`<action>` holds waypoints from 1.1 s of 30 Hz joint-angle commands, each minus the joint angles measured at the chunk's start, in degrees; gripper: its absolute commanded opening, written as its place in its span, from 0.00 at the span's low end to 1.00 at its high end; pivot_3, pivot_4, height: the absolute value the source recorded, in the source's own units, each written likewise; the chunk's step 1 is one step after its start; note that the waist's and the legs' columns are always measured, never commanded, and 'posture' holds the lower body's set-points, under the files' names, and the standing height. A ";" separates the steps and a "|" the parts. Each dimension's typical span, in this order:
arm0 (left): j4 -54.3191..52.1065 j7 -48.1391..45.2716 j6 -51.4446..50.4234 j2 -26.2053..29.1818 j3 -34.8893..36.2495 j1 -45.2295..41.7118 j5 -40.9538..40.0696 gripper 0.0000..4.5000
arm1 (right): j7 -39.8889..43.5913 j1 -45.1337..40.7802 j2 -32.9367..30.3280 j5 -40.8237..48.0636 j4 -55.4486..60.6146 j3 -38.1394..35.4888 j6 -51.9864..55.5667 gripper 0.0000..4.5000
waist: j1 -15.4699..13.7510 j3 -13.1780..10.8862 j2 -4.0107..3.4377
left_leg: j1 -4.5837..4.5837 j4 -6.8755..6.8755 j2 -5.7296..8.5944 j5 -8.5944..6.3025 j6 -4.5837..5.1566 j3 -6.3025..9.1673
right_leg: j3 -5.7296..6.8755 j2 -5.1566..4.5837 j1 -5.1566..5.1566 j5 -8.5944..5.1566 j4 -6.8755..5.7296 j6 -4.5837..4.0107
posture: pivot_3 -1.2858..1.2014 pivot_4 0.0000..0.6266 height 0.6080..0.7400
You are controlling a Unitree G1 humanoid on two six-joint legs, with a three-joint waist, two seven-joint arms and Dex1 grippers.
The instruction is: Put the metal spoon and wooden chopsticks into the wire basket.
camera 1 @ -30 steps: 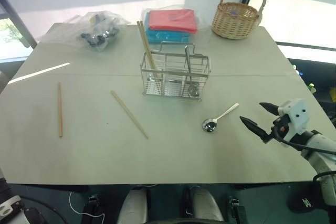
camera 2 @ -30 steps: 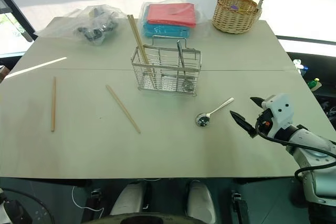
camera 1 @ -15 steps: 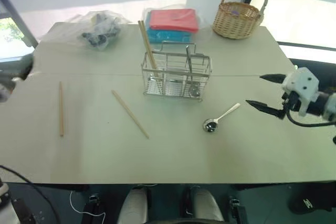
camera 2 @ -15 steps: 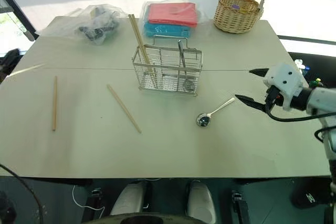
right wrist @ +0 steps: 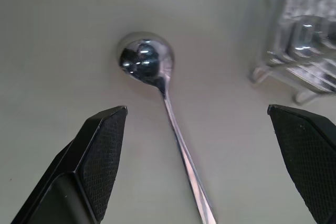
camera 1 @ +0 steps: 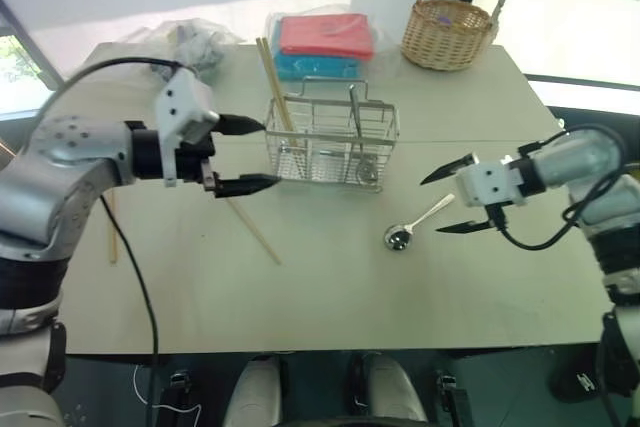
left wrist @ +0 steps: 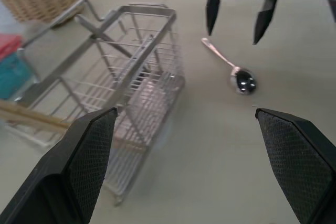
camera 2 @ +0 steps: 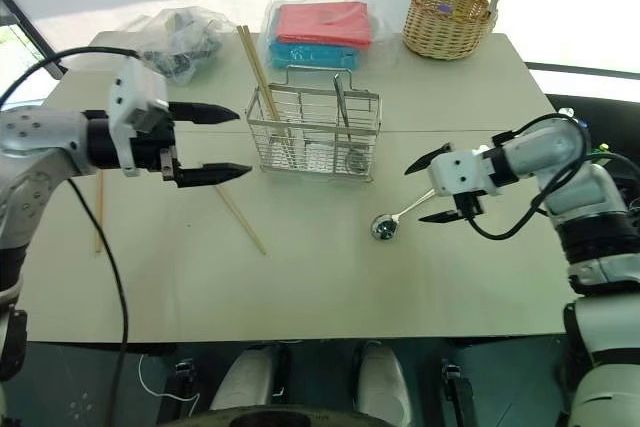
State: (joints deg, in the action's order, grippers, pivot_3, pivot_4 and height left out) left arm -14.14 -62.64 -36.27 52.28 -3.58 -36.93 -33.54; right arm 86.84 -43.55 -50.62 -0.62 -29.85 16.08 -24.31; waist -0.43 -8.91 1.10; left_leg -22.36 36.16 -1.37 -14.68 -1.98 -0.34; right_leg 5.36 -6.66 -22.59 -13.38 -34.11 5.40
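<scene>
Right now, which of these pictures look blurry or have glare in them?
Left wrist view: the wire basket is soft and smeared, while the metal spoon is crisper. Right wrist view: the spoon's bowl carries bright glints, and the basket at the edge is blurred. Head views: sharp, with bright light washing out the floor beyond the table.

**Spoon lies between the spread fingers**

The metal spoon (right wrist: 157, 87) lies flat on the pale table (right wrist: 58, 19), its round bowl facing up and mirroring dark shapes, its slim handle running from the bowl toward the camera. The right gripper (right wrist: 205, 166) hangs above it with its two black fingers (right wrist: 94, 161) spread wide, one on each side of the handle and neither touching it. At one edge of the picture stands a blurred corner of the wire basket (right wrist: 304, 40), resting on the table, well apart from the bowl of the spoon.
</scene>
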 commanded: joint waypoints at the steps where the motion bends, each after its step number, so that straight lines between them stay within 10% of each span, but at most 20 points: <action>1: 1.53 -4.37 1.11 -0.57 -2.93 -1.80 1.79 0.99 | 1.47 -4.21 1.56 -2.71 -5.73 1.85 -4.35 0.99 | 0.01 -0.03 -0.02 | 0.00 0.00 0.00 0.00 0.00 -0.01 | 0.00 0.00 -0.01 0.00 -0.01 0.00 | 0.52 0.24 0.72; 17: -0.87 -5.93 -2.54 -2.53 -2.91 -1.19 1.73 0.99 | 3.83 -13.25 9.86 -10.24 -24.79 7.06 -9.96 0.99 | 0.13 -0.05 -0.02 | 0.00 0.06 0.00 0.01 -0.01 0.04 | -0.04 0.02 0.03 0.00 -0.11 0.00 | 0.52 0.24 0.72; 20: -1.49 -5.76 -3.43 -2.49 -2.46 -1.03 1.41 1.00 | 4.74 -12.50 10.46 -10.23 -25.17 7.12 -10.16 0.82 | 0.20 -0.05 0.00 | 0.03 0.06 0.00 0.02 -0.02 0.05 | -0.05 0.03 0.06 0.01 -0.12 0.00 | 0.52 0.24 0.72; 27: -2.06 -5.13 -4.40 -2.68 -1.60 -1.32 1.13 1.00 | 5.65 -11.23 10.80 -8.55 -24.48 6.19 -9.60 0.03 | 0.75 -0.05 -0.01 | 0.11 0.07 0.00 0.03 -0.05 0.09 | -0.06 0.06 0.14 0.00 -0.15 0.00 | 0.52 0.24 0.72; 33: -1.25 -5.17 -3.75 -2.93 -1.77 -1.89 1.62 1.00 | 3.13 -9.47 9.86 -8.43 -22.72 5.05 -10.39 0.01 | 1.03 -0.04 -0.01 | 0.12 0.08 0.00 0.03 -0.05 0.11 | -0.06 0.06 0.17 0.01 -0.15 0.00 | 0.52 0.24 0.72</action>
State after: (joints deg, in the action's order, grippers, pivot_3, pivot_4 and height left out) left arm -14.74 -67.93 -40.77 49.23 -7.39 -37.37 -31.85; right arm 91.40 -53.57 -39.79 -9.72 -53.94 22.51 -34.19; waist 0.60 -8.96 1.09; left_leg -22.23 36.24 -1.37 -14.64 -2.03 -0.22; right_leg 5.31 -6.60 -22.42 -13.37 -34.26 5.40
